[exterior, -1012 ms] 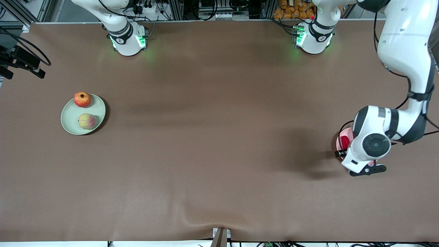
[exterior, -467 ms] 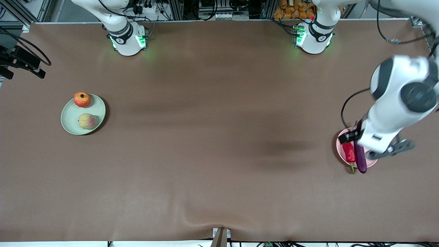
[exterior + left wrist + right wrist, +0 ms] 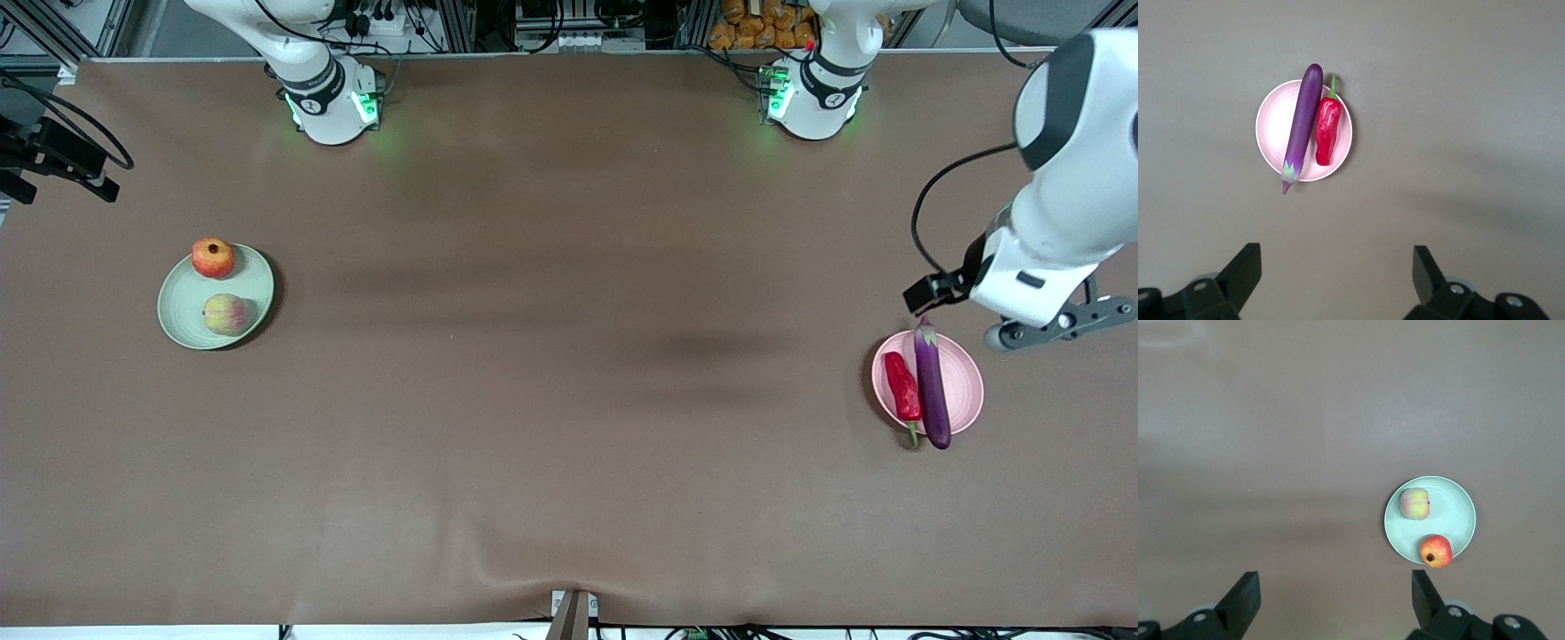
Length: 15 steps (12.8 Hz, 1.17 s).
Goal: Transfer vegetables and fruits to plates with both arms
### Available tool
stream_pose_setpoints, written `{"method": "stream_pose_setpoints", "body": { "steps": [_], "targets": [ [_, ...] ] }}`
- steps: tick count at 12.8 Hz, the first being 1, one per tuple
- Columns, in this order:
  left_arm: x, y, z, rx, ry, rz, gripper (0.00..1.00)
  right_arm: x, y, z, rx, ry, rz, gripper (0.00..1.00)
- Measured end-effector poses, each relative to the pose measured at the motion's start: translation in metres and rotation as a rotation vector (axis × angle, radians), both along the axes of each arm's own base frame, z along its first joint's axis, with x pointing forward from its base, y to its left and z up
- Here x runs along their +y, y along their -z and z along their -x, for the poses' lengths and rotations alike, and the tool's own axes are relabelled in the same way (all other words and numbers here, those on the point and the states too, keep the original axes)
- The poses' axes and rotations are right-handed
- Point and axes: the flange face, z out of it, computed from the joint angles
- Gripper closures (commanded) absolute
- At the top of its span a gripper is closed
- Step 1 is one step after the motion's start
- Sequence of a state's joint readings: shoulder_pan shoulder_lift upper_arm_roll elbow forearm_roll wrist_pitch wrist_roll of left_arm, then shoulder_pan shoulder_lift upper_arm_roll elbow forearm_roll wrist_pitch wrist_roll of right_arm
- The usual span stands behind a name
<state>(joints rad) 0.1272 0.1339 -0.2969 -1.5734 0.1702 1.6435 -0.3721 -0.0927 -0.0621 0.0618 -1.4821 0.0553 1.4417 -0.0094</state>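
Note:
A purple eggplant point(image 3: 932, 384) point(image 3: 1301, 120) and a red chili point(image 3: 903, 389) point(image 3: 1327, 130) lie side by side on the pink plate point(image 3: 967, 391) point(image 3: 1275, 127) at the left arm's end of the table. The eggplant's tip sticks out over the rim. My left gripper point(image 3: 1062, 324) point(image 3: 1336, 267) hangs open and empty, high over bare table just off that plate. On the mint green plate point(image 3: 182, 307) point(image 3: 1451, 503) at the right arm's end sit the pomegranate point(image 3: 213, 258) point(image 3: 1435, 551) and the peach point(image 3: 226, 314) point(image 3: 1414, 504). My right gripper point(image 3: 1336, 590) is open, empty and high over the table; the front view shows it at its left edge.
Both arm bases point(image 3: 329, 98) point(image 3: 813, 93) stand at the table's edge farthest from the front camera. My black right gripper with its cables point(image 3: 53, 156) juts in at the right arm's end. The brown table cover has a crease point(image 3: 533, 551) near the camera-side edge.
My left arm has lifted up and away from the pink plate, uncovering the eggplant and chili lying on it. The fruits and the green plate have not moved.

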Motion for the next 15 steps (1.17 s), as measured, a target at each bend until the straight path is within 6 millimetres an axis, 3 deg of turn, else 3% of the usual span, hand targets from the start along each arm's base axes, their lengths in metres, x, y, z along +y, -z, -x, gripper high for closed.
{"method": "stream_pose_setpoints", "body": {
  "steps": [3,7,10,15],
  "targets": [
    [0.026,-0.033,0.022,0.025,0.031,0.036,0.0,0.0,0.0,0.0,0.002,0.0,0.0,0.0],
    [0.042,-0.066,0.041,0.003,0.11,0.098,0.0,0.0,0.0,0.0,0.005,0.0,0.0,0.0],
    [0.041,-0.084,0.054,-0.005,0.201,0.097,0.0,0.0,0.0,0.0,0.005,0.0,0.0,0.0],
    [0.03,-0.093,0.067,0.016,0.249,0.097,0.0,0.0,0.0,0.001,0.005,0.0,0.0,0.0]
  ]
}}
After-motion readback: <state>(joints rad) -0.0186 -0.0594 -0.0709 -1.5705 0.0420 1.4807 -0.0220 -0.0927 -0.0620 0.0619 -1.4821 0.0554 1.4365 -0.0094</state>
